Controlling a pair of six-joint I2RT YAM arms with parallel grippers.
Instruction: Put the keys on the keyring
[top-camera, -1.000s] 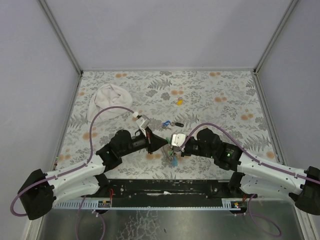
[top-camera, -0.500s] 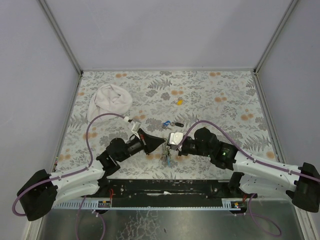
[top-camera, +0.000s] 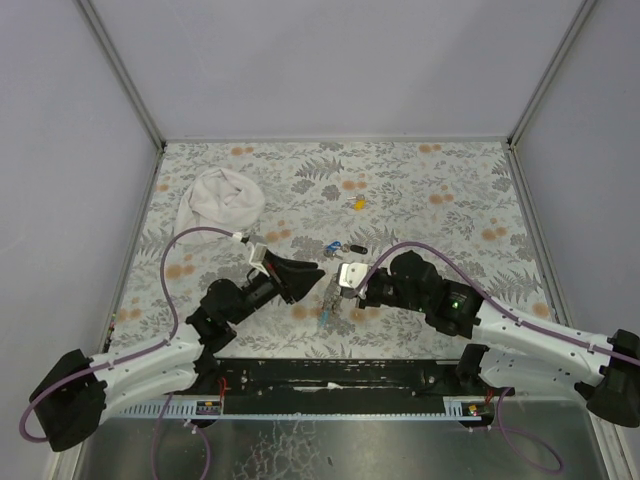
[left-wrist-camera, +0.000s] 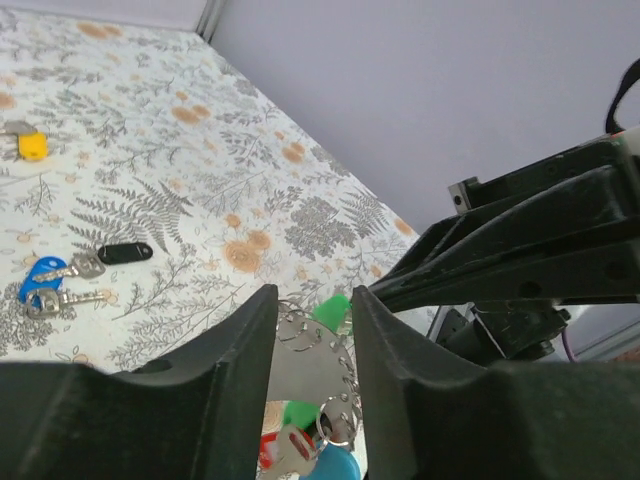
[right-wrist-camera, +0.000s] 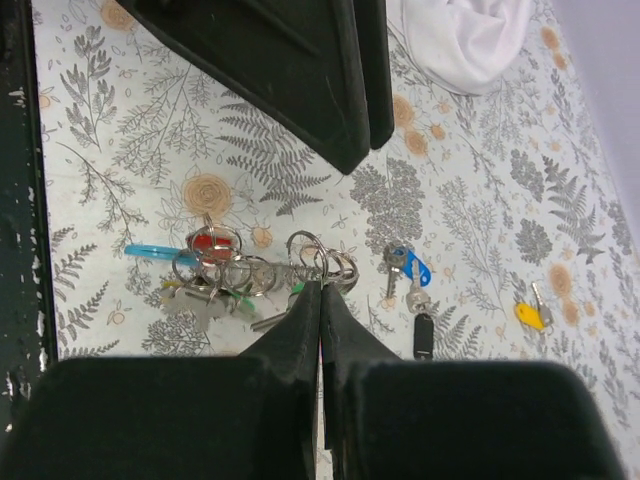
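Note:
The keyring (right-wrist-camera: 235, 270), a silver coil with metal rings, a red bit (right-wrist-camera: 205, 243) and a light-blue piece (right-wrist-camera: 150, 250), hangs from my right gripper above the fern-print table. My right gripper (right-wrist-camera: 321, 287) is shut on one of its end rings, and a green key head (right-wrist-camera: 298, 287) shows at the tips. In the top view that gripper (top-camera: 335, 291) sits just above the keyring (top-camera: 328, 310). My left gripper (left-wrist-camera: 312, 298) is open beside the coil (left-wrist-camera: 305, 360) and the green key (left-wrist-camera: 332, 310), holding nothing. Blue (right-wrist-camera: 410, 268), black (right-wrist-camera: 422, 335) and yellow (right-wrist-camera: 528, 315) keys lie loose beyond.
A white cloth bundle (top-camera: 222, 197) lies at the far left of the table. The loose blue key (top-camera: 332, 246) and black key (top-camera: 355, 248) sit just behind the two grippers, the yellow key (top-camera: 359, 203) farther back. Grey walls close off three sides.
My left gripper has gone from shut to open and pulled back slightly to the left. The right gripper stays shut on the ring, and the keyring has shifted a little left.

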